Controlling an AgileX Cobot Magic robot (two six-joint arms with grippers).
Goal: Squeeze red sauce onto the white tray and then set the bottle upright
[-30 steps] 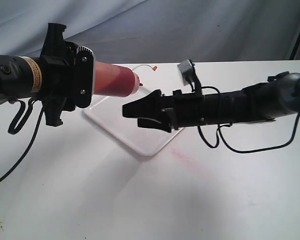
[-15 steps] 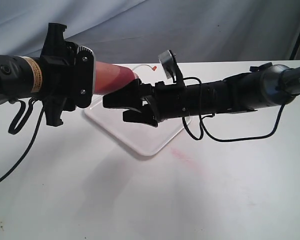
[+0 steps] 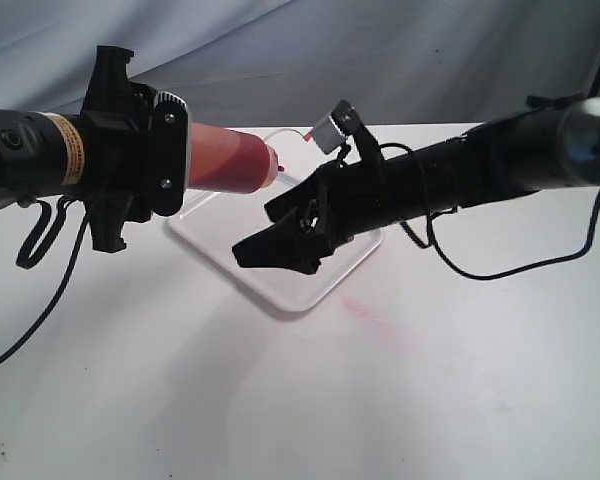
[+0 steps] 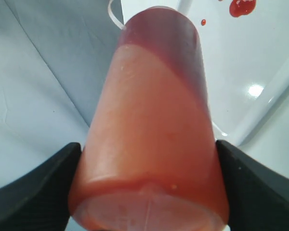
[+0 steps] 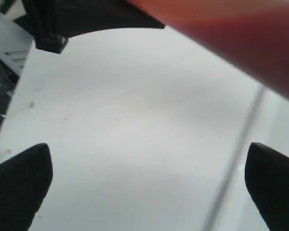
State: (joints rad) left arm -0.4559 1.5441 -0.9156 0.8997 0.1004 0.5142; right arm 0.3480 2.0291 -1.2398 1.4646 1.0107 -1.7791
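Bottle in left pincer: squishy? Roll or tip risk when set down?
Likely squishy: the bottle is thin translucent plastic. Only part full, sauce pooled toward the nozzle end, so its weight probably shifts when tilted. Round body, held level by the left pincer: on its side it would likely roll.

One bottle (image 3: pixel 230 158), one white tray (image 3: pixel 310 288) — two grippers, left gripper (image 4: pixel 149 173), right gripper (image 3: pixel 270 245) — two red sauce drops (image 4: pixel 241 6)
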